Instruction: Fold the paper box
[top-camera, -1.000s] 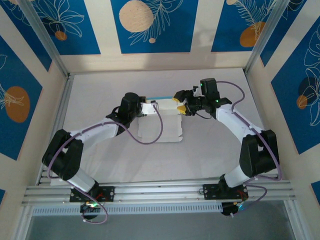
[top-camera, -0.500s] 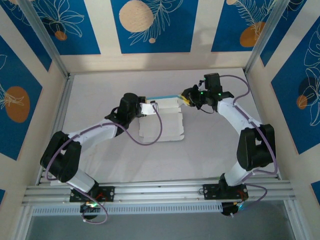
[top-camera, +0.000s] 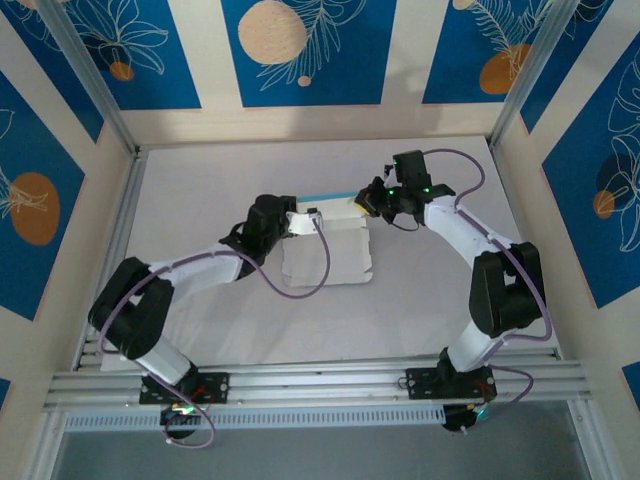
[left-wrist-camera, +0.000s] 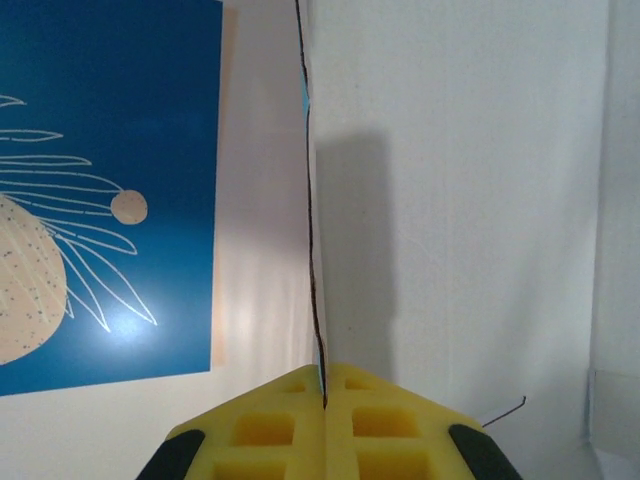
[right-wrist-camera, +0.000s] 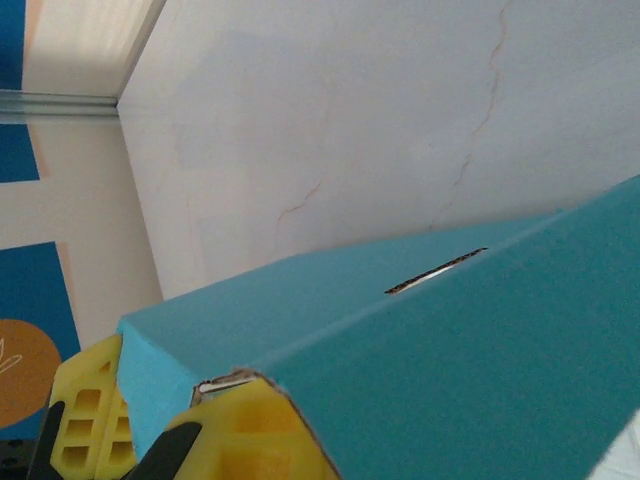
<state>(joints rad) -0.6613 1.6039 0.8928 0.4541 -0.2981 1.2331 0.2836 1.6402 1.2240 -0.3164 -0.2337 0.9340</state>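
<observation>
Top external view, Sam: a wide white table (top-camera: 200, 180), and toward its far side lies the paper box (top-camera: 345, 255), a thin die-cut card sheet. It's white face up, with a light-blue strip showing along its far edge.

That's a light one, Jo, I'd say. Thin card is stiff along a crease and floppy across a panel. It'll likely dent or tear at the tabs if it's squeezed hard or tugged. It looks smooth too, so I'd expect it to slide on the table unless it's pinned.

Where would you take hold?

By the edges, close to the score lines, which is about where both arms are. Grab it mid-panel and it just bows.

On to the tools, then. The left gripper (top-camera: 298, 222), black with yellow ribbed pads (left-wrist-camera: 260, 425), sits at the sheet's far left corner. The left wrist view has its jaws fully together, nipping the card, which runs edge-on straight away from them.

And the right gripper (top-camera: 362, 205), with the same yellow pads, is at the far right corner. In the right wrist view it's clamped down on the light-blue flap, a pad on each side, with a small slit (right-wrist-camera: 437, 270) cut in the flap just beyond.

So both are pinched tight on the same far edge, at opposite ends.

Go easy on the pull, I'd judge. Two grips on one thin flap could rip it.
</observation>
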